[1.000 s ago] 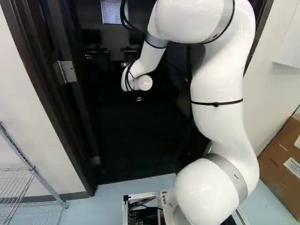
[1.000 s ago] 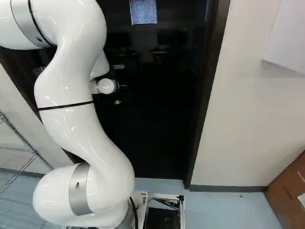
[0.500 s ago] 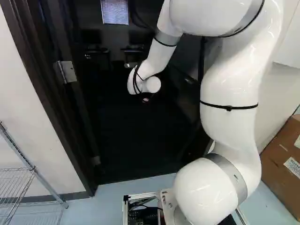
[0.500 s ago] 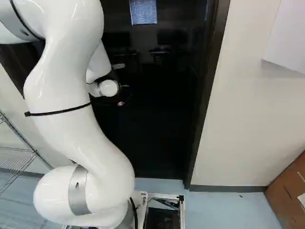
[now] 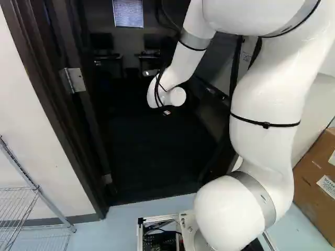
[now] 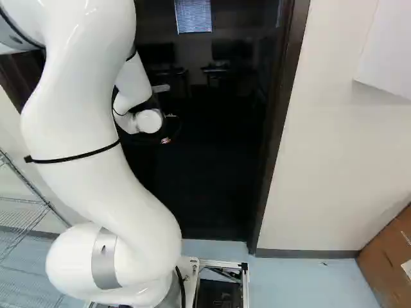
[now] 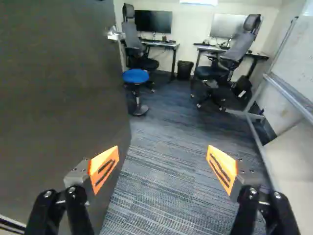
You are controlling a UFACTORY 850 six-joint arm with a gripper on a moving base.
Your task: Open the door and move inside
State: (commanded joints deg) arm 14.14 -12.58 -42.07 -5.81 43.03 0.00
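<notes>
Left Base View Shows White Arm (image 5: 264, 97) Leaning Into an Open Doorway

At the left of that view, a wire rack (image 5: 36, 186) stands by a pale wall, next to a dark door frame (image 5: 49, 99) with a metal hinge (image 5: 77, 80). The arm rises right of the middle, and a cardboard box (image 5: 309, 183) sits at far right. In the right base view, the black gripper (image 6: 169, 128) hangs against the dark doorway, just right of the arm.

The wrist view finds the door (image 7: 54, 98) standing open beside one finger, its metal handle (image 7: 113, 35) near the far edge; whether finger and door touch, one cannot tell. The gripper is spread wide, its orange pads (image 7: 104, 169) well apart, with striped carpet (image 7: 164, 181) showing between. Past the door edge come a blue stool (image 7: 136, 76), a desk (image 7: 161, 45) bearing a monitor (image 7: 153, 21), a black bin (image 7: 185, 70), a second desk (image 7: 260, 55) and, on the side away from the door, a whiteboard (image 7: 301, 54).
</notes>
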